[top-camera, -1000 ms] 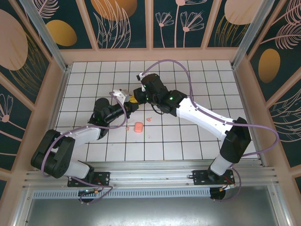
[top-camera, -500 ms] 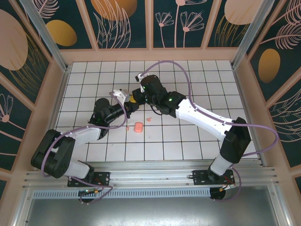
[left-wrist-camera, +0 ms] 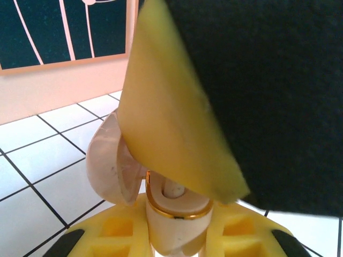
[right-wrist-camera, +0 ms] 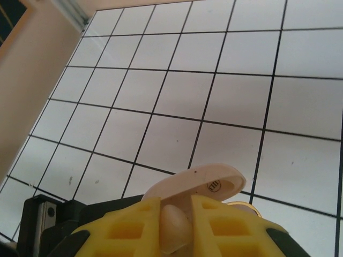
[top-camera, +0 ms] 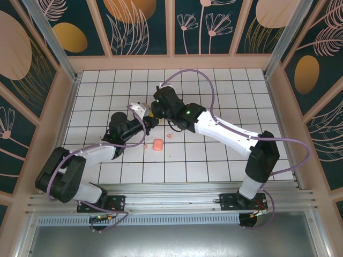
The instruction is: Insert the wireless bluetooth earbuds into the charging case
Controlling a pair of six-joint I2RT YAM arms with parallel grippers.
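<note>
left gripper [left-wrist-camera: 176, 229] is clamped on the pale-pink charging case [left-wrist-camera: 172, 210], holding it upright above the tiled table [top-camera: 214, 155] with its lid [left-wrist-camera: 110, 160] swung open and a gold rim round the mouth. right gripper [right-wrist-camera: 174, 211] is closed on one pale earbud [right-wrist-camera: 172, 227], its yellow finger [left-wrist-camera: 171, 118] right over the case's mouth. a second tiny pink earbud [top-camera: 170, 135] lies on the table just beside the salmon-pink box [top-camera: 157, 144], near both grippers.
</note>
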